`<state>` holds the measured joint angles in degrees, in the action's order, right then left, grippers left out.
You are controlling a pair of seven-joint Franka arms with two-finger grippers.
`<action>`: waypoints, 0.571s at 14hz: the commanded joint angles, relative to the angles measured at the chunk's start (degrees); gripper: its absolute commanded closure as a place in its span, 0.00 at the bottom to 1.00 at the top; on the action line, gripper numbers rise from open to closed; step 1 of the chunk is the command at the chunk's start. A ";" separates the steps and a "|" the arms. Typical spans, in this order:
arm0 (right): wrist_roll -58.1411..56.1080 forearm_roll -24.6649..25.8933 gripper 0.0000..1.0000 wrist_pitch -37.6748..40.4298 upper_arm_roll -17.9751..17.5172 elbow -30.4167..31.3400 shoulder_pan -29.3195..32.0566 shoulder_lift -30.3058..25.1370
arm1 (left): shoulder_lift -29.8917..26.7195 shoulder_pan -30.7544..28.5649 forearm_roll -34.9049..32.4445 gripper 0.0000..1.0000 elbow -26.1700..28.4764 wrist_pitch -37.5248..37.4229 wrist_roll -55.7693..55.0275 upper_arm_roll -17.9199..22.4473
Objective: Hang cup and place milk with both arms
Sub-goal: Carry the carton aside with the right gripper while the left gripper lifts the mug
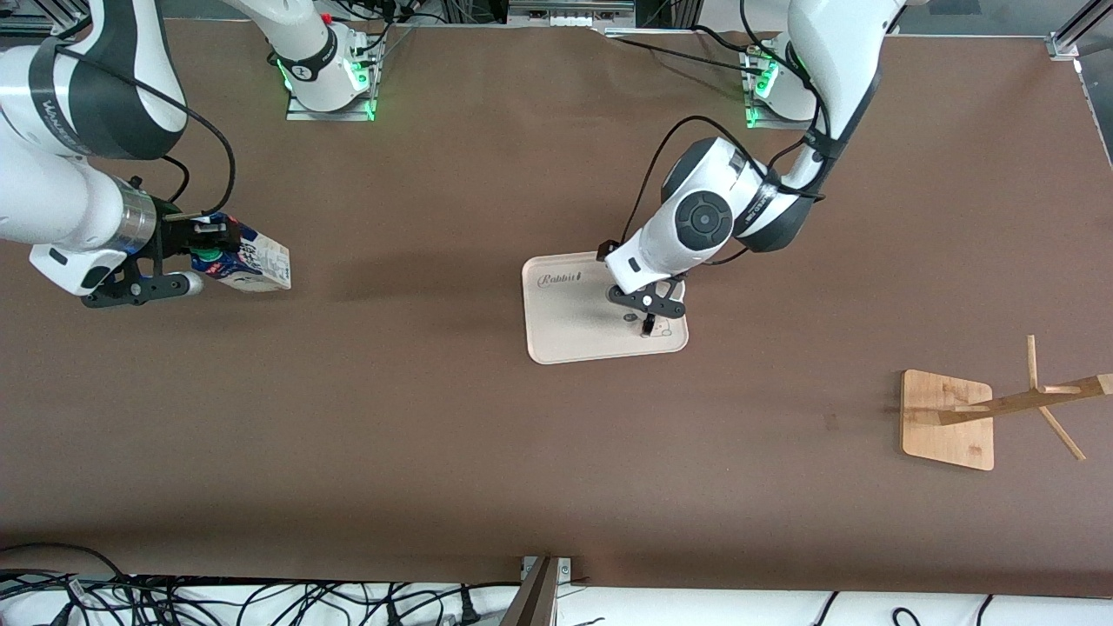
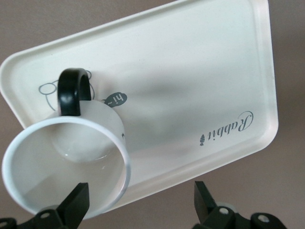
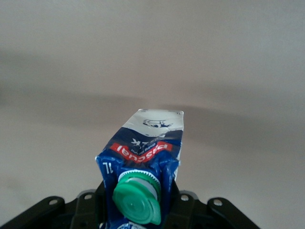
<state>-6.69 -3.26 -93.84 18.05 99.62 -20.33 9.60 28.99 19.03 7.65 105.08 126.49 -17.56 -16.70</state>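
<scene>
The cup (image 2: 66, 157) stands upright on a cream tray (image 2: 200, 71), its black handle (image 2: 74, 90) pointing away from my left gripper (image 2: 140, 202). That gripper is open, with one finger (image 2: 76, 205) over the cup's mouth and the other (image 2: 205, 202) outside the rim. In the front view the left gripper (image 1: 648, 322) hangs over the tray (image 1: 565, 335) and hides the cup. My right gripper (image 1: 196, 252) is shut on the top of the milk (image 1: 252, 265). It holds the carton nearly upright above the table at the right arm's end. The green cap (image 3: 138, 202) and the milk (image 3: 145, 148) show in the right wrist view.
A wooden cup rack (image 1: 948, 417) with slanted pegs (image 1: 1043, 396) stands on a square base toward the left arm's end, nearer the front camera than the tray. Bare brown table lies between the milk and the tray.
</scene>
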 commanded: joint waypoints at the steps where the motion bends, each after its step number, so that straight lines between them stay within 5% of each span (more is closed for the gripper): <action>1: 0.80 -0.08 0.55 -4.67 -0.56 7.15 0.99 -3.45 | 0.01 0.57 -4.38 0.33 0.13 0.77 0.50 0.35; 4: 0.54 -0.08 0.55 -10.02 -0.39 12.34 1.34 -4.50 | 0.89 0.66 -5.37 0.94 0.57 0.51 0.77 0.35; 8: 0.10 -0.08 0.55 -15.04 -0.03 15.95 1.60 -4.51 | 1.07 0.58 -7.04 1.00 0.57 0.24 0.77 0.44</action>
<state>-6.69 -3.26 -106.10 18.30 112.12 -19.31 7.62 30.28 19.14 1.92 105.45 126.86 -17.42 -16.68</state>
